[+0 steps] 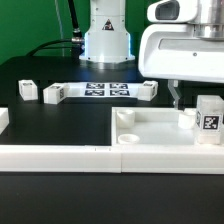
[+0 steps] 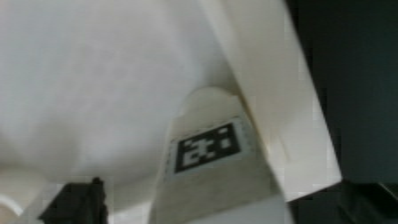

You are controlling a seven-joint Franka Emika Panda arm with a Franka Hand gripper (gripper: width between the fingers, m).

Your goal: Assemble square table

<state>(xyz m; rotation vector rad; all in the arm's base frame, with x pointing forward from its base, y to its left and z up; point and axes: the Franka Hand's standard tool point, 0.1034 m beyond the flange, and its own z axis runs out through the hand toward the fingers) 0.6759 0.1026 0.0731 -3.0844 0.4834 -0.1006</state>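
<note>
Jaws: The gripper hangs low over the table top. The exterior view shows only one dark finger, and the wrist view shows two dark fingertips. The jaws are spread and not pinching anything.
Nearest part: An upright leg with a black-and-white tag stands on the top, just beside that finger toward the exterior view's right.
Close view: White plastic and one large tag fill the wrist view, so the camera is probably pressed up near this leg.
Why upright: The leg probably stands on end in the corner so it can be seated into a socket there. Whether it is seated yet cannot be seen.
Table top: The white square tray lies rim up on the black table, on the exterior view's right. It sits against the border rail, probably so it cannot slide under pushing.
Holes: Three round holes near the tray's other corners are empty and probably await legs.
Spare legs: Small white blocks lie well apart from the tray, near the ends of the marker board.
Progress: This looks early in the task, with one leg at the tray and the others not yet fitted.
</note>
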